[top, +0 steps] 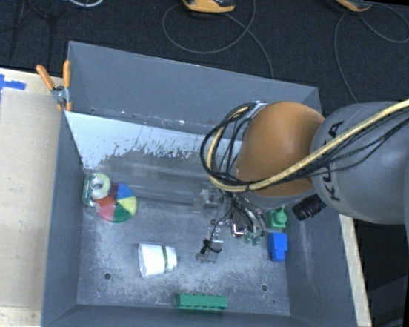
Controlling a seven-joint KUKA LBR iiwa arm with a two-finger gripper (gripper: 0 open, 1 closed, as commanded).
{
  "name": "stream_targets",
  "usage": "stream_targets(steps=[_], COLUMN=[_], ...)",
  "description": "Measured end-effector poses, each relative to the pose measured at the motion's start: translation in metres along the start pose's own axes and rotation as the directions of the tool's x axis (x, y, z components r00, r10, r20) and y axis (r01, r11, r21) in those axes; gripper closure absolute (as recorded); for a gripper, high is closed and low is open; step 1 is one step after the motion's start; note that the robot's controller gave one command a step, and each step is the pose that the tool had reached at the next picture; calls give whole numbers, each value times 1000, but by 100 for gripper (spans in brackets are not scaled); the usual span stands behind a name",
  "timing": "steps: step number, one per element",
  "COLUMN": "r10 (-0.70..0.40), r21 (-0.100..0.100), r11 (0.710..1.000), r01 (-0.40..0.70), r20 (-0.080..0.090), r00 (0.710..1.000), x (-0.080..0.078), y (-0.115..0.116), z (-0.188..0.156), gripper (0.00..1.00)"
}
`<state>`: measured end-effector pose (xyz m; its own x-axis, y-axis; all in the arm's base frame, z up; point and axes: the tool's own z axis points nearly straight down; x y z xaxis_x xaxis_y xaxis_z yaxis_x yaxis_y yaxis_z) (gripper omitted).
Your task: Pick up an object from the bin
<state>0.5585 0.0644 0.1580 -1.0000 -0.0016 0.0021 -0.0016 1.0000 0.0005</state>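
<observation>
My gripper (210,250) hangs low over the middle of the bin floor, under the orange dome; one dark fingertip shows just above the grey floor, with nothing visible between the fingers. A white cup (156,259) lies on its side a short way to the gripper's left. A flat green block (203,302) lies below the gripper near the bin's front wall. A blue block (277,246) and a small green piece (278,219) sit to the right, beside the wrist.
At the left of the bin lie a multicoloured ball (118,204) and a small tape roll (97,186) touching it. A clear plastic tube (156,189) lies along the back of the floor. The arm and its cables cover the bin's right rear.
</observation>
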Motion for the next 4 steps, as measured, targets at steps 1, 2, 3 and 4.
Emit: stream_targets(steps=[1,2,3,4], r10=[-31,9,15,83], r21=[0,2,0,1], r11=[1000,1000,1000,997], r01=[31,-9,-15,-83], r20=[-3,-16,-2,-10], r00=[1000,1000,1000,996], x=[25,38,35,41], y=[44,56,57,59], z=[64,71,19,69], gripper=[0,0,0,0])
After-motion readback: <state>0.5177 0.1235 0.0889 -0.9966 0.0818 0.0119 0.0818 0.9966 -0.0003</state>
